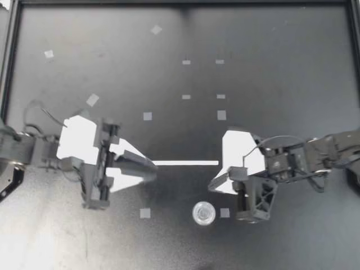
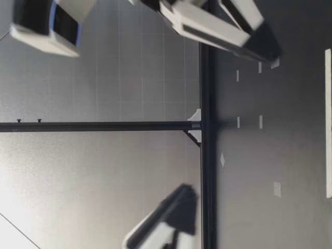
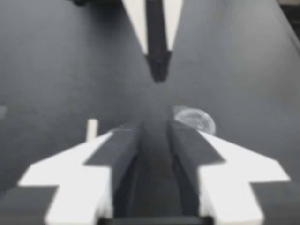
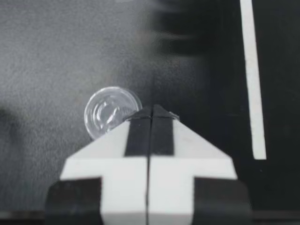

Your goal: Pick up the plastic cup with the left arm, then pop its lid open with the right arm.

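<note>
My left gripper (image 1: 153,169) hovers over the dark table with its fingers a little apart and nothing between them; the left wrist view (image 3: 155,125) shows the same narrow gap. My right gripper (image 1: 213,184) faces it, shut and empty, seen ahead as a closed point (image 3: 158,70). A small clear round cup (image 1: 203,213) stands on the table nearer the front edge. It lies just beside my right gripper's tip (image 4: 151,110), off to one side (image 4: 111,113), and well out in front of my left gripper's fingertips (image 3: 194,119). A thin white strip (image 1: 185,162) runs between the two grippers.
Several small grey tape squares (image 1: 147,116) dot the table. A black frame rail (image 1: 7,67) borders the far and side edges, seen also in the low view (image 2: 205,129). The white strip (image 4: 253,79) lies beside my right gripper (image 2: 272,56).
</note>
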Controlling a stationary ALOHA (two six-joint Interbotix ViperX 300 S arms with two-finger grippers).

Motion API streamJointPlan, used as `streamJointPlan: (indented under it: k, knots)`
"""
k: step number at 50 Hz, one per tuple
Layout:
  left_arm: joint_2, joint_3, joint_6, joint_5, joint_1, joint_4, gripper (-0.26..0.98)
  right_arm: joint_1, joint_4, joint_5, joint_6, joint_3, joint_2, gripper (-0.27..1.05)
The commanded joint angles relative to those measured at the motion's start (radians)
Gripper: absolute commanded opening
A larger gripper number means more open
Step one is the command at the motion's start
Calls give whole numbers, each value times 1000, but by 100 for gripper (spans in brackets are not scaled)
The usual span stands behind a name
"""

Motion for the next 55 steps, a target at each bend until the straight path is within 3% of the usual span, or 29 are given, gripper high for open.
streamJointPlan:
  k: [1, 18, 39, 55]
  knots:
    - [25, -32, -2, -25, -18, -2, 39, 8, 3, -9, 9, -32, 8, -5]
    - [189, -91, -5, -61, -58, -2, 55, 58, 2, -35, 81, -34, 40, -5]
    - [348, -175, -15, -58, -95, -2, 56, 103, 2, -63, 140, -28, 83, -5]
    - [434, -236, -34, -49, -97, 0, 57, 112, 2, -80, 164, -28, 101, -5]
